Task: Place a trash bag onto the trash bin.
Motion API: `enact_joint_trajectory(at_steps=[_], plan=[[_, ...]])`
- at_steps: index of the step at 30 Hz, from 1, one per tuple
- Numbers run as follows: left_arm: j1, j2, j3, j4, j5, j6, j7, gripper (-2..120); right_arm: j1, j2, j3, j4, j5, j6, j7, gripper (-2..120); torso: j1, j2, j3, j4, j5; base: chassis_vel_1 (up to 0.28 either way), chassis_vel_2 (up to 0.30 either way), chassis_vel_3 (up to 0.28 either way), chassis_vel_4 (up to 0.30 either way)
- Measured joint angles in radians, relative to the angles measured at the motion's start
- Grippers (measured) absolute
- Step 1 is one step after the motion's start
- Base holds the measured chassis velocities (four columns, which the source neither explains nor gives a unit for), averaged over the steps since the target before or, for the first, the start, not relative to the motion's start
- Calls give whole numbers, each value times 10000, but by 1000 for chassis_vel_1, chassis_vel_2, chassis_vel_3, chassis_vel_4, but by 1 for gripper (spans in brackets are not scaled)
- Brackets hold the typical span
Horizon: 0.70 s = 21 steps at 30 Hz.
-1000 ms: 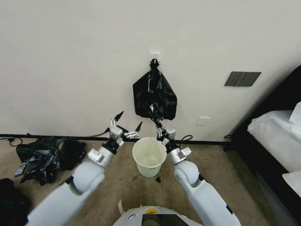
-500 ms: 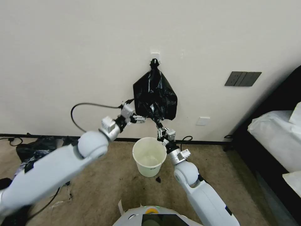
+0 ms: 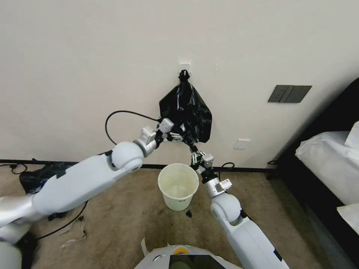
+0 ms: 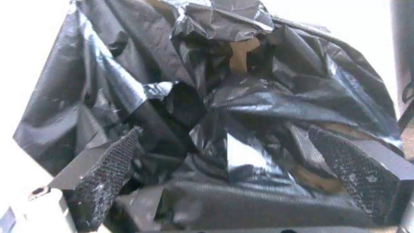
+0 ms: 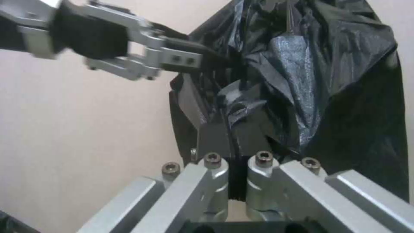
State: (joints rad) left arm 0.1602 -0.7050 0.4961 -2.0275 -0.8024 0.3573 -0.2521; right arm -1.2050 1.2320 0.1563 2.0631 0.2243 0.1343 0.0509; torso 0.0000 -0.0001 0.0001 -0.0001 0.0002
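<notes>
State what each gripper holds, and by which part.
Right gripper pinches the hanging trash bag at its bottom tip. Left gripper, open, straddles its lower folds.

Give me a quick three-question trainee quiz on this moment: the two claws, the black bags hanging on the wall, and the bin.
1. True or false: the trash bin already has black film over its rim.
2. Multiple choice: which claw is shut on the strand of trash bag that runs down from the hanging bundle of bags? A. left claw B. right claw
3. Fill in: the left claw's fingers are ___ with black film between them.

Key: 1 false, the bin is bare and stands on the floor below the bundle. 2 B. 3 open.
</notes>
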Motion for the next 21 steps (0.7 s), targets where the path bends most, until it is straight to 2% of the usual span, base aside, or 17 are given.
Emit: enact_joint_trajectory(at_steps=[3, 7, 10, 11, 14, 15, 18, 19, 21], plan=[[-221, -213, 201, 198, -95, 70, -74, 99, -25, -26, 17, 22, 2, 1, -1, 0, 0, 0, 0, 1, 0, 0, 0, 0, 0], [-487, -596, 384, 436, -809, 484, -456, 92, -36, -41, 30, 30, 13, 4, -4, 0, 0, 0, 0, 1, 0, 0, 0, 0, 0], [-635, -891, 412, 651, -1437, 995, -771, 79, -37, -40, 35, 34, 37, 5, -5, 0, 0, 0, 0, 1, 0, 0, 0, 0, 0], [-635, -891, 412, 651, -1437, 995, -771, 79, -37, -40, 35, 34, 37, 5, -5, 0, 0, 0, 0, 1, 0, 0, 0, 0, 0], [-693, -1080, 489, 883, -1617, 1112, -832, 66, -32, -29, 39, 55, 75, 6, -5, 0, 0, 0, 0, 2, 0, 0, 0, 0, 0], [-693, -1080, 489, 883, -1617, 1112, -832, 66, -32, -29, 39, 55, 75, 6, -5, 0, 0, 0, 0, 2, 0, 0, 0, 0, 0], [-688, -1260, 545, 1071, -1711, 1245, -911, 51, -30, -19, 46, 78, 148, 6, -3, 0, 0, 0, 0, 1, 0, 0, 0, 0, 0], [-688, -1260, 545, 1071, -1711, 1245, -911, 51, -30, -19, 46, 78, 148, 6, -3, 0, 0, 0, 0, 1, 0, 0, 0, 0, 0], [-697, -1300, 600, 1116, -1715, 1335, -952, 40, -29, -34, 65, 105, 226, 2, -1, 0, 0, 0, 0, 2, -2, 0, 0, 0, 0]])
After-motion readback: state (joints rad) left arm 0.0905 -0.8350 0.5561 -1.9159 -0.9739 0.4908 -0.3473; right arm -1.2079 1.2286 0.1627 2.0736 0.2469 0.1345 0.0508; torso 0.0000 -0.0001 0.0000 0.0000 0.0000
